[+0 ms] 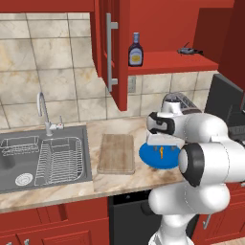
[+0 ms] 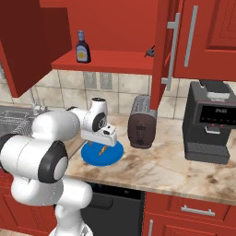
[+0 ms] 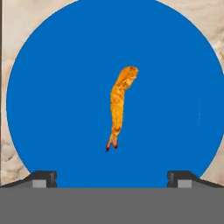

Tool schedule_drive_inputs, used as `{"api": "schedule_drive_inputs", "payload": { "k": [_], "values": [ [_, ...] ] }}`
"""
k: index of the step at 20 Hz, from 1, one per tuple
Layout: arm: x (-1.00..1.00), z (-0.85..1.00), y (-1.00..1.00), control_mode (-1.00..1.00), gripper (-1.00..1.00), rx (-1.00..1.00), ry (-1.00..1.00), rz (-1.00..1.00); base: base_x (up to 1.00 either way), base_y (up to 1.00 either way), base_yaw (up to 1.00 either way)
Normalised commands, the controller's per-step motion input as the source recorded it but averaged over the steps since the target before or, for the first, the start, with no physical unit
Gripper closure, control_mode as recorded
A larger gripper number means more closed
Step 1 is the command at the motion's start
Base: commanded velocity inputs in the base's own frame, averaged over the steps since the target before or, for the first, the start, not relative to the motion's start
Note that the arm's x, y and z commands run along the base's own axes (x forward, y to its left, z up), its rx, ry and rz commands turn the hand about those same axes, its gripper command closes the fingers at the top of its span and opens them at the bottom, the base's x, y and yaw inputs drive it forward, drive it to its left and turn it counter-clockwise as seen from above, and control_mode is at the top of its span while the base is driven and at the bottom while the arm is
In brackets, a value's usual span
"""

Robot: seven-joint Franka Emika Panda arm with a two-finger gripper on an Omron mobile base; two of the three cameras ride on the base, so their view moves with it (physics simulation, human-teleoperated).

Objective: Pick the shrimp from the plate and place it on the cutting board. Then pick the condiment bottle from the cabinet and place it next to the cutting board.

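The hand [image 3: 112, 177] hangs wide open directly above the shrimp [image 3: 119, 105], which lies mid-plate [image 3: 52, 87] on the bench, apart from both fingertips [image 3: 43, 177]. Descend straight, keeping the slim body centred between the fingers, close across its narrow width, and stop just short of the plate surface.

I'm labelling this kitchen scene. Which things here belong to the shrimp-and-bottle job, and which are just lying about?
Job:
shrimp
plate
cutting board
condiment bottle
cabinet
claw, open above the plate

Lying about:
toaster
coffee machine
sink
dish rack
faucet
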Motion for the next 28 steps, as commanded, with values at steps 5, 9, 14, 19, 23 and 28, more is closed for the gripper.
{"api": "schedule_drive_inputs", "payload": {
  "k": [5,9,14,19,23,28],
  "values": [
    [0.19,-0.18,-0.07,-1.0,-1.0,0.0,0.0,0.0,0.0,0.0,0.0],
    [0.19,-0.19,-0.07,-1.0,-1.0,0.0,0.0,0.0,0.0,0.0,0.0],
    [0.19,-0.17,-0.05,-1.0,-1.0,0.0,0.0,0.0,0.0,0.0,0.0],
    [0.18,-0.12,0.0,-1.0,-1.0,0.0,0.0,0.0,0.0,0.0,0.0],
    [0.17,-0.09,0.0,-1.0,-1.0,0.0,0.0,0.0,0.0,0.0,0.0],
    [0.15,-0.07,0.0,-1.0,-1.0,0.0,0.0,0.0,0.0,0.0,0.0]
  ]
}}
